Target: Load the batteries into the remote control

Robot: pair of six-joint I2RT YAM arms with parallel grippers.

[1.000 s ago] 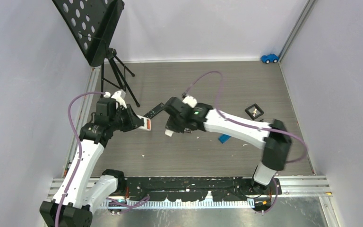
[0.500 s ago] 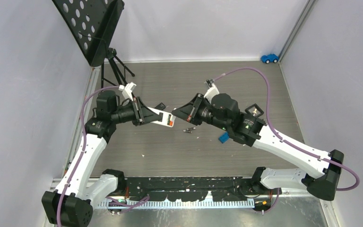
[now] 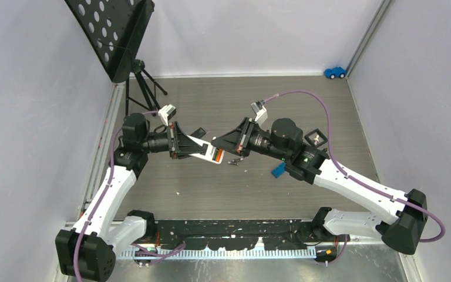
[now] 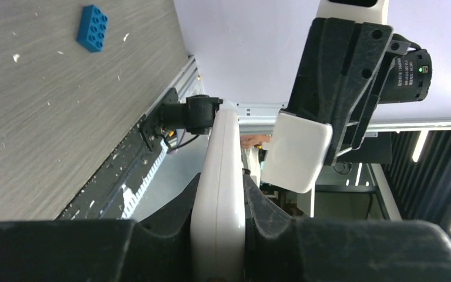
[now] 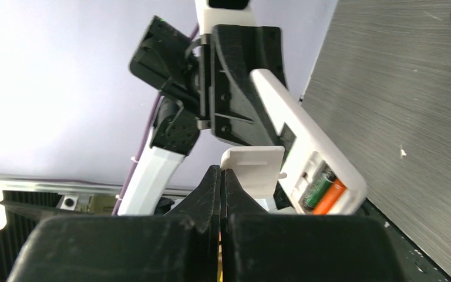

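My left gripper (image 3: 179,144) (image 4: 218,194) is shut on a white remote (image 3: 198,148) (image 4: 218,176) and holds it above the table, pointing right. Its open compartment (image 5: 323,188) holds a green battery (image 5: 315,189) and an orange battery (image 5: 332,196). My right gripper (image 3: 226,141) (image 5: 222,176) faces it with the fingers closed on the white battery cover (image 5: 252,169) (image 4: 296,153), just left of the compartment. Two dark batteries (image 3: 234,160) lie on the table below. A black remote (image 3: 198,132) lies behind the white one.
A blue block (image 3: 278,171) lies under the right forearm. A small black square part (image 3: 316,138) lies further right. A black music stand (image 3: 113,35) on a tripod stands at the back left. A blue toy car (image 3: 334,72) sits in the back right corner.
My right arm has swung up with the white cover and now faces the remote. My left gripper has turned and carried the remote right, toward the middle.
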